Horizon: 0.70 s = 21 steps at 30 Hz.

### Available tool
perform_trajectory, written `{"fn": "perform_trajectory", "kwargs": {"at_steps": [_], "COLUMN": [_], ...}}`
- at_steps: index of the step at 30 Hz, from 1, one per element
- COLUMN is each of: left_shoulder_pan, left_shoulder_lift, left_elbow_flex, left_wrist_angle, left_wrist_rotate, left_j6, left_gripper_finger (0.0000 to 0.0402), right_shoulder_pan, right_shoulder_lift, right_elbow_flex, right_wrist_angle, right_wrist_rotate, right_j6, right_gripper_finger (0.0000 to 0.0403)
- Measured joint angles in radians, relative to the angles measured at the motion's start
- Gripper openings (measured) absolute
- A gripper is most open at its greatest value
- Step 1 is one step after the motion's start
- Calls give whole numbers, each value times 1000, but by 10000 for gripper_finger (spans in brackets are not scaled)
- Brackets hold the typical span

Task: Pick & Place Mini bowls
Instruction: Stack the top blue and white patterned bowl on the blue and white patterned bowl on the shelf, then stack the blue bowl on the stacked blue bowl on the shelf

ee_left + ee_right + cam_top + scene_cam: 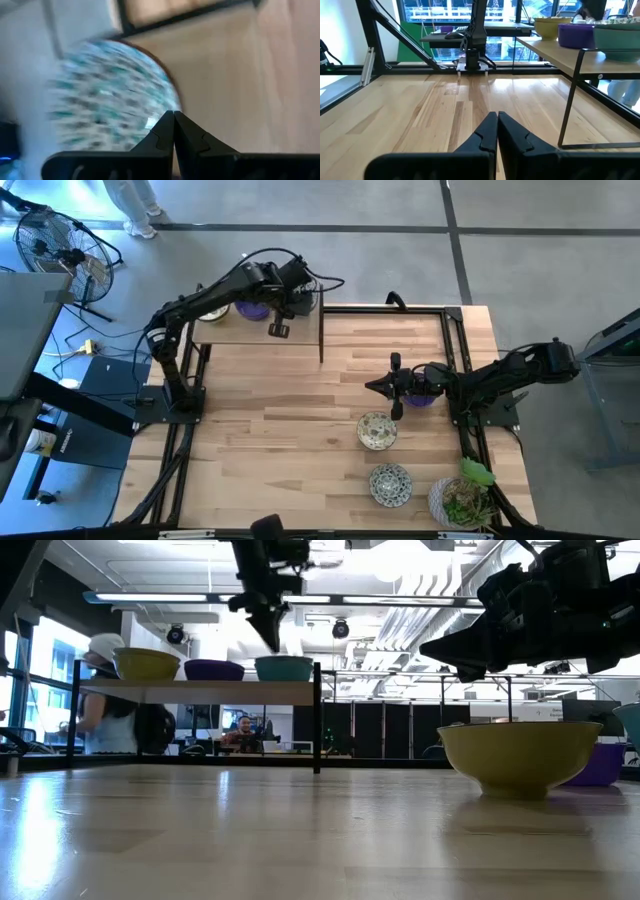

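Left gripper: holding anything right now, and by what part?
Nothing held. The left gripper is shut with its fingertips touching each other, above the shelf; the patterned bowl lies beyond them, ungripped. The right gripper is also shut and empty.

Three small round ceramic bowls stand in a row on the raised wooden shelf, far left. Two patterned cream bowls and a white potted plant lie near right on the wooden table.
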Motion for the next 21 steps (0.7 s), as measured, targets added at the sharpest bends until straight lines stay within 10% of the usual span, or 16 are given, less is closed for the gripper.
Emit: {"fn": "perform_trajectory", "kwargs": {"at_steps": [11,21], "left_shoulder_pan": [78,54], "left_shoulder_lift": [-25,-196], "left_elbow_flex": [-33,-420], "left_wrist_angle": [289,710], "left_wrist_rotate": [50,117], "left_j6": [18,-12], "left_gripper_finger": [1,1], "right_shoulder_pan": [0,0], "right_shoulder_lift": [0,0], "right_elbow_flex": [0,0], "right_wrist_angle": [1,1], "right_wrist_rotate": [2,2], "right_j6": [0,0], "right_gripper_finger": [1,2]}}
